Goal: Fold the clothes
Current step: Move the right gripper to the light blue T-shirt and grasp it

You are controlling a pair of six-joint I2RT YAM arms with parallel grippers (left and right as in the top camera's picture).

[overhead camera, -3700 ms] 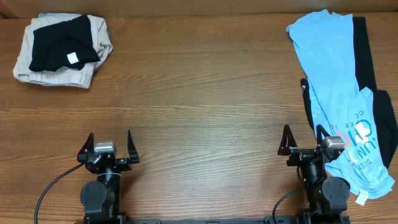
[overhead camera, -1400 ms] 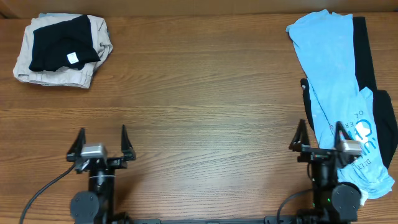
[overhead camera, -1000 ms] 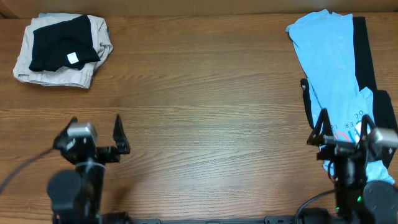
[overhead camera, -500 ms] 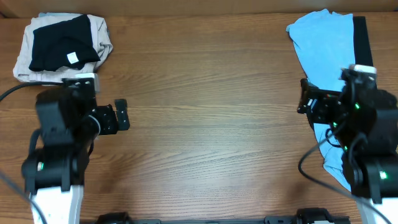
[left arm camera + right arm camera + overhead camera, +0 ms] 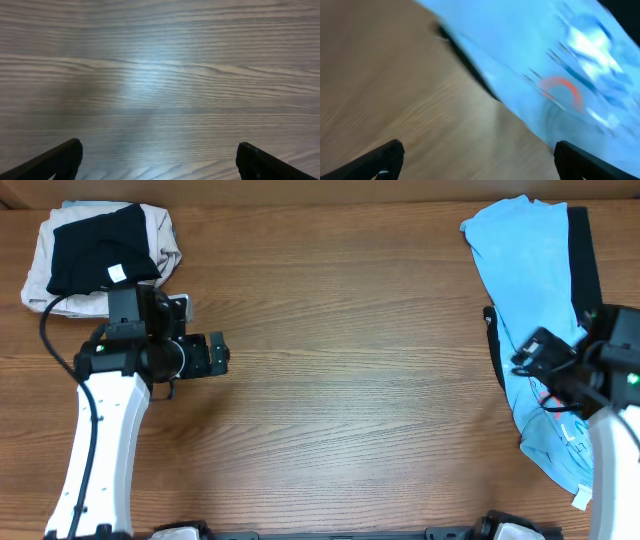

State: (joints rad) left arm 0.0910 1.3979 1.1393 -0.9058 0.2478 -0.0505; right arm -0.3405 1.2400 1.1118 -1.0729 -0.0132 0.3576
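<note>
**Both claws are wide open and hold nothing.**

The left claw [image 5: 159, 146] hangs over the bare wood of the table [image 5: 350, 330], with its two fingers far apart. Near it, in the far left corner, sits a folded pile [image 5: 40, 285], with a black piece [image 5: 90, 245] on top of tan cloth. The right claw [image 5: 478, 146] is spread wide too. It is above the left edge of the light blue T-shirt [image 5: 530, 270], where shirt meets wood. That claw's own picture is blurry, but red print shows. The shirt lies long and crumpled down the right side of the table. A black garment [image 5: 583, 250] touches it along its right side.
</note>
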